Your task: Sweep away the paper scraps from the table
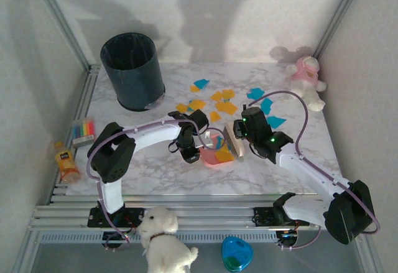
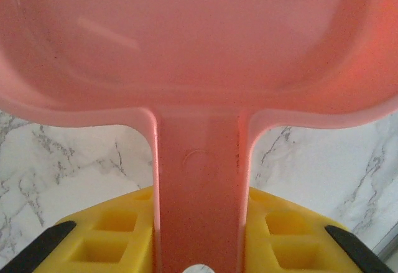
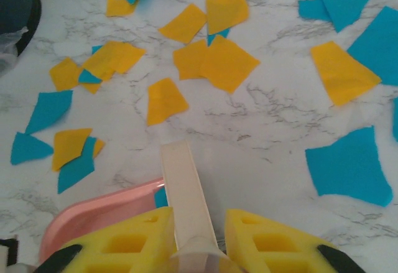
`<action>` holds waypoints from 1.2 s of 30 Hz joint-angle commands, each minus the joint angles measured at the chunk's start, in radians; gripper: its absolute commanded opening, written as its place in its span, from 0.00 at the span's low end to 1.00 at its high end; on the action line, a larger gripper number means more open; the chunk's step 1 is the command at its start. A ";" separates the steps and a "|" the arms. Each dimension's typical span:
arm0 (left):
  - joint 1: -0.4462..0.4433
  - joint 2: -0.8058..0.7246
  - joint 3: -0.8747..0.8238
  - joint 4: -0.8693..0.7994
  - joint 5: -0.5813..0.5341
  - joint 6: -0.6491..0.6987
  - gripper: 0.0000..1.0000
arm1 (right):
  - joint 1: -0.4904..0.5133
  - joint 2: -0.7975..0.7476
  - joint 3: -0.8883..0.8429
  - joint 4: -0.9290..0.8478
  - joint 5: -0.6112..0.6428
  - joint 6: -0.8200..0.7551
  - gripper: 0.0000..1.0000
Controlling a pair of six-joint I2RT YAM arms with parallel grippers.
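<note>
- The left gripper (image 2: 199, 229) is clamped on the handle of the pink dustpan (image 2: 186, 49). If that thin handle twists in the grip, the pan's lip could lift off the table (image 2: 74, 161) and scraps would slide under it.
- The right gripper (image 3: 198, 251) is closed round a cream sweeping tool (image 3: 181, 186), just beside the pan. A badly angled stroke could knock the pan aside or strike the left gripper.
- The paper scraps (image 3: 224, 61) look light and flat. A quick sweep would likely flick them about rather than gather them, and the outer teal ones on the right might go over the table's edge.
- They are small angular bits of orange-yellow and teal-blue, lying flat on the marble, some overlapping.
- A few lie in the pan — one teal corner shows at its rim in the right wrist view. Most are scattered beyond the tool's tip, across the middle and far right of the table, between the dark bin (image 1: 132, 71) and the pink plush toy (image 1: 306, 77).
</note>
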 commanded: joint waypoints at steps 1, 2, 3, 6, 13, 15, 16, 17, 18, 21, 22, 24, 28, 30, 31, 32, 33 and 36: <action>-0.011 0.023 0.010 -0.019 0.015 0.016 0.00 | 0.013 0.014 -0.015 0.022 -0.049 0.016 0.00; -0.011 0.025 0.010 -0.019 0.015 0.016 0.00 | 0.014 0.013 -0.014 0.024 -0.058 0.014 0.00; -0.011 0.025 0.012 -0.020 0.015 0.016 0.00 | 0.014 0.012 -0.013 0.029 -0.070 0.009 0.00; -0.013 0.026 0.011 -0.015 0.015 0.016 0.00 | 0.014 0.004 -0.010 0.037 -0.091 0.009 0.00; -0.014 0.028 0.001 0.017 0.008 0.019 0.00 | 0.014 -0.034 0.021 0.010 -0.092 0.001 0.00; -0.014 0.031 -0.002 0.028 0.006 0.024 0.00 | 0.014 -0.043 0.027 -0.002 -0.083 -0.005 0.00; -0.015 0.032 -0.004 0.034 0.007 0.028 0.00 | 0.014 -0.047 0.031 -0.008 -0.077 -0.006 0.00; -0.014 0.032 -0.005 0.038 0.010 0.031 0.00 | 0.013 -0.050 0.034 -0.013 -0.072 -0.007 0.00; -0.013 0.032 -0.007 0.039 0.013 0.034 0.00 | 0.014 -0.054 0.038 -0.019 -0.065 -0.008 0.00; -0.014 0.032 -0.008 0.042 0.021 0.040 0.00 | 0.014 -0.064 0.042 -0.032 -0.040 -0.007 0.00; -0.013 0.031 -0.010 0.043 0.024 0.043 0.00 | 0.013 -0.070 0.042 -0.034 -0.031 -0.007 0.00; -0.013 0.027 -0.014 0.047 0.032 0.048 0.00 | 0.014 -0.083 0.040 -0.032 -0.017 -0.004 0.00; -0.014 0.024 -0.019 0.052 0.029 0.049 0.00 | 0.014 -0.109 0.032 -0.020 0.026 -0.005 0.00; -0.014 0.026 -0.019 0.051 0.024 0.044 0.00 | 0.013 -0.108 0.036 -0.040 0.085 -0.016 0.00; -0.013 0.027 -0.019 0.049 0.023 0.041 0.00 | 0.014 -0.106 0.043 -0.059 0.130 -0.022 0.00; -0.014 0.028 -0.019 0.047 0.023 0.039 0.00 | 0.014 -0.102 0.051 -0.079 0.166 -0.026 0.00; -0.014 0.028 -0.019 0.047 0.024 0.037 0.00 | 0.011 -0.095 0.064 -0.105 0.211 -0.034 0.00; -0.014 0.024 -0.022 0.047 0.027 0.033 0.00 | -0.009 -0.072 0.093 -0.153 0.289 -0.062 0.00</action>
